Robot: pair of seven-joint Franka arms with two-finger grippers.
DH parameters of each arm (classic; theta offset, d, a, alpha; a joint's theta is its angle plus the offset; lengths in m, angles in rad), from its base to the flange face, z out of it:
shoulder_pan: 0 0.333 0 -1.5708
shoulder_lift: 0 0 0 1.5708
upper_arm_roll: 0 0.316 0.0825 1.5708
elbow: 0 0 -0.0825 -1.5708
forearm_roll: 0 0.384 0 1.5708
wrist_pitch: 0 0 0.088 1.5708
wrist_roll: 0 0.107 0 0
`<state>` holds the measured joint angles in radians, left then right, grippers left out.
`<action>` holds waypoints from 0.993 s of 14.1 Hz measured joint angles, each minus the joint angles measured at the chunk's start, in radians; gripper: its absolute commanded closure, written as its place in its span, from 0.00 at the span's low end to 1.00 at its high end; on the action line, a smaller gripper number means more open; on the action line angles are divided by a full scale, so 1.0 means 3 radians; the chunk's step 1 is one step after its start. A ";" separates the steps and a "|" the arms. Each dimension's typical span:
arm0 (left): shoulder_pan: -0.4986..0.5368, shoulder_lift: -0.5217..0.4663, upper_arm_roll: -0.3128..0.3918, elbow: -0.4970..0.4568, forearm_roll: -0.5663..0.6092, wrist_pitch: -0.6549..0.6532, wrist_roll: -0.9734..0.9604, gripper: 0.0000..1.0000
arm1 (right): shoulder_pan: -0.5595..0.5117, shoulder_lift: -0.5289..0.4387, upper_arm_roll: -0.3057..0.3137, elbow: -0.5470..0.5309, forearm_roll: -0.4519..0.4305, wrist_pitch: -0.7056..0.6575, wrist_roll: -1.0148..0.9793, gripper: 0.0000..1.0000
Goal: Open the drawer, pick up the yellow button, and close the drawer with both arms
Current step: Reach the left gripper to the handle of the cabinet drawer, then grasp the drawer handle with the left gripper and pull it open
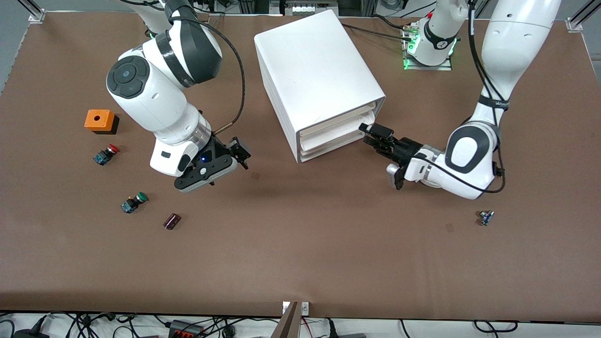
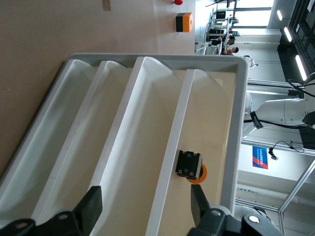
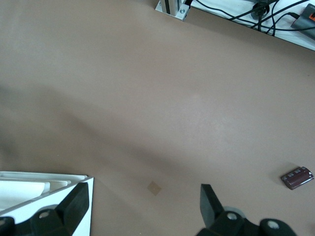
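**Inspector A:** Left gripper [image 1: 371,134] at the front of the boxy white plastic cabinet [image 1: 314,70], fingers [image 2: 91,209] spread, gripping nothing.

**Inspector B:** And the button?

**Inspector A:** The small orange-capped, dark-bodied push button [image 2: 191,166] lies in the shallow white tray-like drawer [image 2: 147,147], against its edge wall.

**Inspector B:** Right gripper [image 1: 237,157]?

**Inspector A:** Waiting over bare brown table [image 1: 300,244], jaws wide, empty.

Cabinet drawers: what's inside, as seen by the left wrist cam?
The left wrist view looks into the cabinet front: one button, orange cap, dark body, lies in one drawer. The visible parts of the others look bare; their deeper ends are hidden.
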<state>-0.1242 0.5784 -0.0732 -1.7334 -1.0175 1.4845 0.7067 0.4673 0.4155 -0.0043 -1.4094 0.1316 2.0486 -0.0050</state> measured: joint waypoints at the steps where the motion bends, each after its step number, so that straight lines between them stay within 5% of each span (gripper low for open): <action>1: -0.0008 -0.0001 -0.0031 -0.0060 -0.0013 -0.0008 0.0002 0.38 | 0.0000 0.0000 0.0000 0.0000 0.0000 0.0000 0.0000 0.00; 5: -0.0017 -0.0056 -0.0174 -0.0276 -0.0024 0.0012 0.0011 0.41 | 0.0000 0.0000 0.0000 0.0000 0.0001 0.0000 0.0003 0.00; 9: -0.0007 -0.0213 -0.0214 -0.0415 -0.0028 0.0035 0.0012 0.91 | 0.0005 0.0017 0.0000 0.0000 0.0005 0.0001 0.0126 0.00; 14: -0.0014 -0.0251 -0.0217 -0.0448 -0.0027 0.0111 0.0104 0.99 | 0.0012 0.0047 0.0001 0.0000 0.0005 0.0007 0.0137 0.00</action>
<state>-0.1284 0.5030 -0.1382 -1.8679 -1.0256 1.5178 0.7380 0.4709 0.4297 -0.0040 -1.4094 0.1331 2.0506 0.0361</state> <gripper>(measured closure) 0.833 0.000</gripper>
